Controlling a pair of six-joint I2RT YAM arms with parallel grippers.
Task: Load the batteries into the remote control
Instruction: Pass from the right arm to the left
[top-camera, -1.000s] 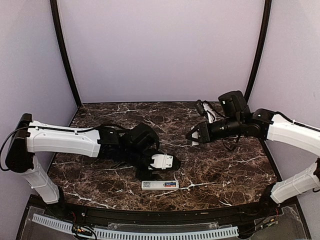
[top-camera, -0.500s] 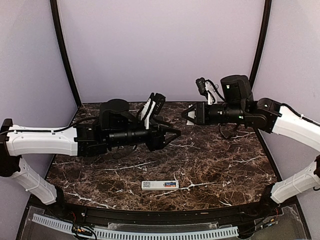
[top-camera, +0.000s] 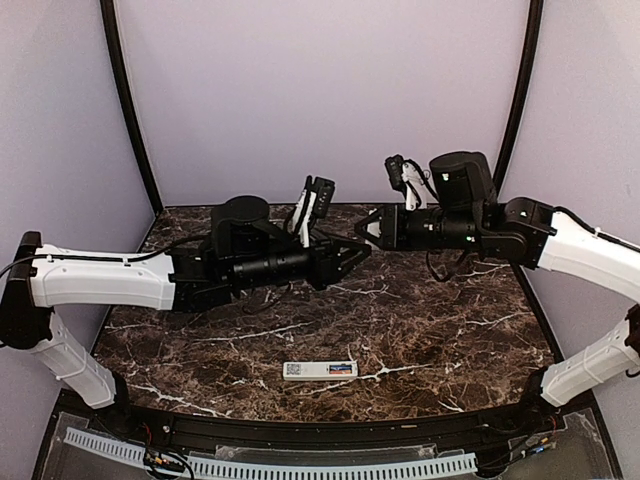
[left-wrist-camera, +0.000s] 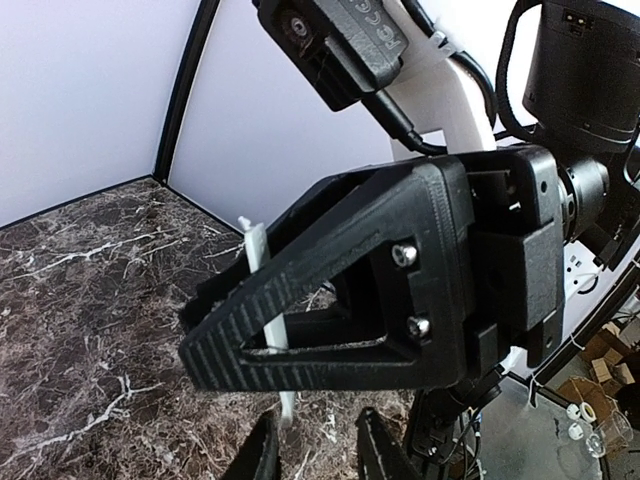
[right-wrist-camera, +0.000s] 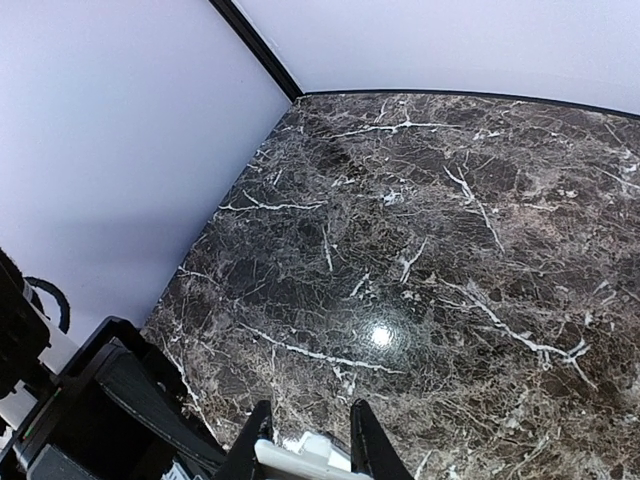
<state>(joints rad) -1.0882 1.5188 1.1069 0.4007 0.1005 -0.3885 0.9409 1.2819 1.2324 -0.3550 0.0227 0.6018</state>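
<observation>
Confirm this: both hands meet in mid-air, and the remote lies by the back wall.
Wrong on the remote control: the top external view shows it near the front edge of the table, not the back wall. The left hand and right hand do meet in mid-air.

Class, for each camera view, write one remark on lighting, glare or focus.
Top external: soft, even light, no hard shadows on the dark marble table. Right wrist: a round white glare spot on the glossy tabletop. Left wrist: the right gripper, shut on a thin white plastic strip, is sharp up close against a bright, pale wall.
</observation>
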